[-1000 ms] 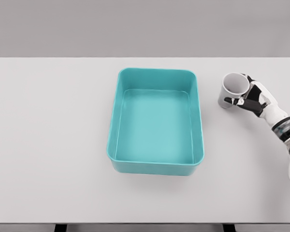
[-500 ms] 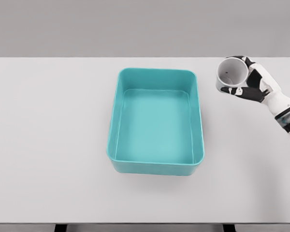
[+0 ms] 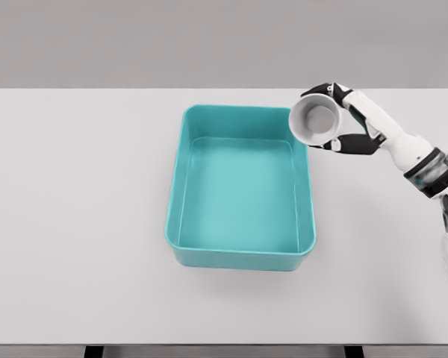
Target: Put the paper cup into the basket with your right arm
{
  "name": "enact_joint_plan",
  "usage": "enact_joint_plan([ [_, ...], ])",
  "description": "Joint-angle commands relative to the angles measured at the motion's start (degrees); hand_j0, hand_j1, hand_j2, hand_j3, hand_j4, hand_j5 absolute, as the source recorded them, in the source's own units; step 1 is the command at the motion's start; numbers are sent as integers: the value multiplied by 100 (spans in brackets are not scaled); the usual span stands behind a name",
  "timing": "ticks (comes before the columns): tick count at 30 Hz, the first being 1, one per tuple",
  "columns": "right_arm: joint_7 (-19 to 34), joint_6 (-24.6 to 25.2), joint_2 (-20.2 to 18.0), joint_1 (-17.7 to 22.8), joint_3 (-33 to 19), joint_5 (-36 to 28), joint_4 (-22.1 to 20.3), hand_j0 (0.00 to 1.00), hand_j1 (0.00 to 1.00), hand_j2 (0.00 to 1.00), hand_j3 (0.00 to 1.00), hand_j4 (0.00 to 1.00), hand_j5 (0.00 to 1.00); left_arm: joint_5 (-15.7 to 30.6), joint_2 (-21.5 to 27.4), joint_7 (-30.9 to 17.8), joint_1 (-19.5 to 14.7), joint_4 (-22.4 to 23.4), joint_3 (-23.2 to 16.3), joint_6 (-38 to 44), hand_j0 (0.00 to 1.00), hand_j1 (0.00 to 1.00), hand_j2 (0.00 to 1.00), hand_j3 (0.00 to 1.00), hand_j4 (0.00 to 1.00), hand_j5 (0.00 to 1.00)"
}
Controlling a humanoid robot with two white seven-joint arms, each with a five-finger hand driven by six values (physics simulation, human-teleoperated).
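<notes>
Right now the right hand [image 3: 342,119] has the paper cup [image 3: 314,121] clasped, dark-jointed white fingers [image 3: 319,92] hooked over the top of its wall and the thumb pressing in from below, so that hand is closed around the cup and nothing else. Look at the cup itself: a smooth, matte, pale grey-white cylinder with a thin round rim, tipped well over on its side so the open mouth faces out toward the camera and a little to the left, its long axis running back toward the palm on the right. You can see straight down into its shaded inside. It sits up in the air, overlapping the basket's far right corner in the picture, its mouth reaching just over the rim there, with the rest of it and the hand out over the bare surface on the right. And the basket [image 3: 175,186] is a teal rectangular tub, plastic-looking, with rounded corners, plain solid walls with a slight sheen, and a flat floor; its long side runs away from the robot, in the middle of the worktop [image 3: 75,224]. That worktop is a flat, even, light grey slab with a straight front edge. The white segmented forearm, with a dark band at the wrist, comes in from the right edge.
</notes>
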Motion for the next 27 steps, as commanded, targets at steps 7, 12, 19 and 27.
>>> enact_joint_plan([
  [7, -4, -368, -73, -158, 836, 727, -445, 56, 56, 56, 56, 56, 56, 1, 0, -1, 0, 1, -1, 0, 100, 100, 100, 100, 100, 100],
  [12, -4, -394, -293, -404, 1363, 947, -471, 56, 56, 56, 56, 56, 56, 1, 0, -1, 0, 1, -1, 0, 100, 100, 100, 100, 100, 100],
  [19, -4, -315, -1040, -686, 1996, 956, -524, 58, 58, 58, 58, 58, 58, 1, 0, -1, 0, 1, -1, 0, 100, 100, 100, 100, 100, 100],
  [27, -4, -60, -1031, -721, 1996, 956, -726, 87, 87, 87, 87, 87, 87, 1, 0, -1, 0, 1, -1, 0, 100, 100, 100, 100, 100, 100],
])
